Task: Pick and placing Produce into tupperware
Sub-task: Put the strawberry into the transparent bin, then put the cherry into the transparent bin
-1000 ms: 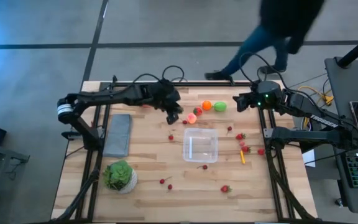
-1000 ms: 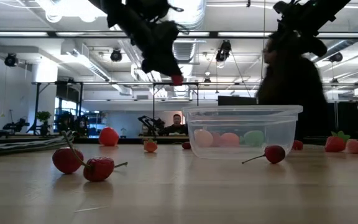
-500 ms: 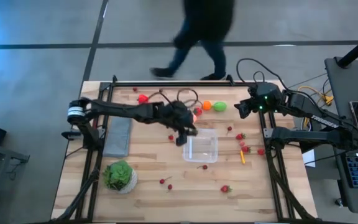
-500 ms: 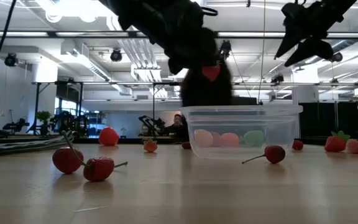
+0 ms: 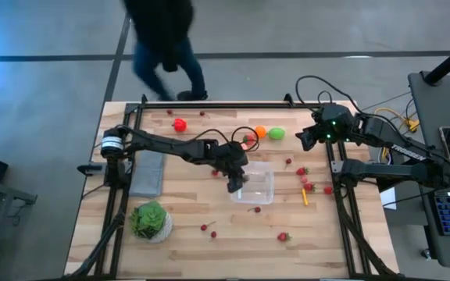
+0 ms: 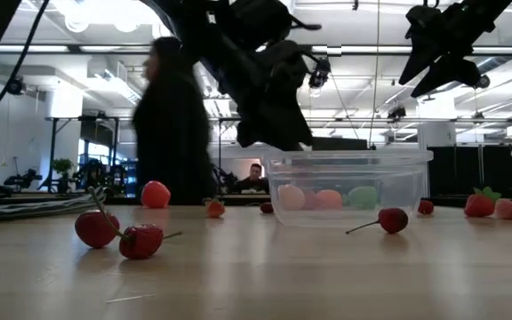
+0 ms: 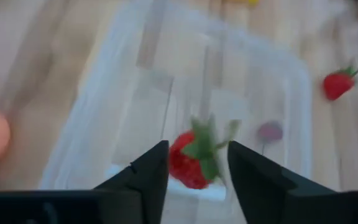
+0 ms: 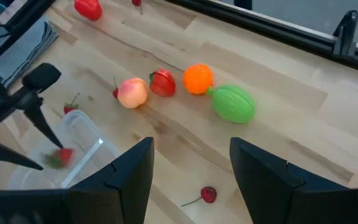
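Observation:
The clear tupperware (image 5: 255,183) (image 6: 349,182) sits mid-table. My left gripper (image 5: 236,184) (image 7: 197,149) hangs open over its left part, fingers pointing down. A blurred red strawberry (image 7: 188,162) (image 8: 58,157) shows just beyond the fingertips, inside the box outline and apart from them in the right wrist view. A peach (image 5: 241,147), an orange (image 5: 260,132) and a green fruit (image 5: 276,133) lie on the table on the far side of the box. My right gripper (image 5: 301,137) (image 8: 191,146) waits open, raised near the far right edge.
Strawberries (image 5: 307,181) and a yellow stick (image 5: 305,197) lie right of the box, cherries (image 5: 207,228) near it. A red pepper (image 5: 180,124) lies far left. A grey slab (image 5: 148,168) and a leafy head in a bowl (image 5: 150,220) sit left. A person (image 5: 162,39) walks past.
My left gripper moved from beside the peach toward the near right, over the tupperware, and came down. The strawberry it carried at its fingertips no longer sits there and shows blurred inside the box. A person crossed behind the table from right to left.

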Robot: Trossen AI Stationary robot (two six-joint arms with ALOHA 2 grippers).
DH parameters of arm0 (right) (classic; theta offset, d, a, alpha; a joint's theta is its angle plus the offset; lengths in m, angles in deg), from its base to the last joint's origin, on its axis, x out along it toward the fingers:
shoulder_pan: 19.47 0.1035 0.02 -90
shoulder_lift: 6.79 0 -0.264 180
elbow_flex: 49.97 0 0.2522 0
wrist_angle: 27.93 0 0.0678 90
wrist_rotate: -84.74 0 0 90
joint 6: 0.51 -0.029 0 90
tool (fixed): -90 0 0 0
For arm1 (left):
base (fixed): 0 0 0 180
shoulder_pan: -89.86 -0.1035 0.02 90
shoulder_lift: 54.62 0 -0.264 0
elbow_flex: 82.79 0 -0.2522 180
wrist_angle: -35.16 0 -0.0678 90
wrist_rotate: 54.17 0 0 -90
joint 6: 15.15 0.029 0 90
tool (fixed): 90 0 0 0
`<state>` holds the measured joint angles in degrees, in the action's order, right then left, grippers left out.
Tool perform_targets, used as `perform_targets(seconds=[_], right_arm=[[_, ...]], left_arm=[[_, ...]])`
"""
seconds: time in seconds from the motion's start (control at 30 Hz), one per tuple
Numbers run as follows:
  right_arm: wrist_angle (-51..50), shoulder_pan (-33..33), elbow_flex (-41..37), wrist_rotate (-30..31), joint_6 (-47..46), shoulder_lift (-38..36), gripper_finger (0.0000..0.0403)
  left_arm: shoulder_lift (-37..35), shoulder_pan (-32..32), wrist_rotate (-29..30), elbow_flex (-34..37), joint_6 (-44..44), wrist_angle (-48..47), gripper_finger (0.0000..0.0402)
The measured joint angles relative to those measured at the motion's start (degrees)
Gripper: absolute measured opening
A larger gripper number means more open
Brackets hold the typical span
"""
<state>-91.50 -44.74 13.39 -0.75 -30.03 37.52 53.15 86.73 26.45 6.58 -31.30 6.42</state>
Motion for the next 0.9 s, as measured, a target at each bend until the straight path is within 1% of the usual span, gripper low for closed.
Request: perform_targets(seconds=[0.07,0.17,0.23,0.3,0.4,0.53,0.6,0.7,0.9], right_arm=[[0.2,0.0,0.0,0.0,0.0,0.0,0.0203],[0.5,0.0,0.0,0.0,-0.2,0.0,0.0203],[0.9,0.0,0.0,0.0,-0.2,0.1,0.0203],[1.0,0.0,0.0,-0.1,-0.6,0.1,0.0203],[1.2,0.1,0.0,-2.3,-1.3,0.0,0.0203],[0.3,0.9,0.0,-10.7,1.0,0.0,0.0203],[0.5,1.2,0.0,-13.2,1.5,0.0,0.0203],[0.9,1.1,-0.1,-13.4,0.5,0.1,0.0203],[2.0,1.1,-0.2,-11.3,1.5,0.5,0.0203]], left_arm=[[-0.1,0.0,0.0,0.2,-1.5,-0.4,0.0190],[-0.6,0.0,0.1,0.3,-1.6,-1.0,0.0231],[-1.0,0.0,0.1,-0.1,-1.6,-1.3,0.0251],[-2.6,0.0,0.1,-0.5,-1.6,-1.0,0.0264],[-6.0,0.0,0.4,-1.0,-1.6,-1.0,0.0269],[-11.6,-0.3,2.4,-0.4,-1.5,-2.9,0.0270],[-14.7,-0.4,4.3,-0.1,-1.5,-4.6,0.0270],[-19.9,-1.0,5.4,0.8,-1.5,-6.3,0.0270],[-29.7,-1.9,6.1,2.2,-1.3,-9.9,0.0270]])
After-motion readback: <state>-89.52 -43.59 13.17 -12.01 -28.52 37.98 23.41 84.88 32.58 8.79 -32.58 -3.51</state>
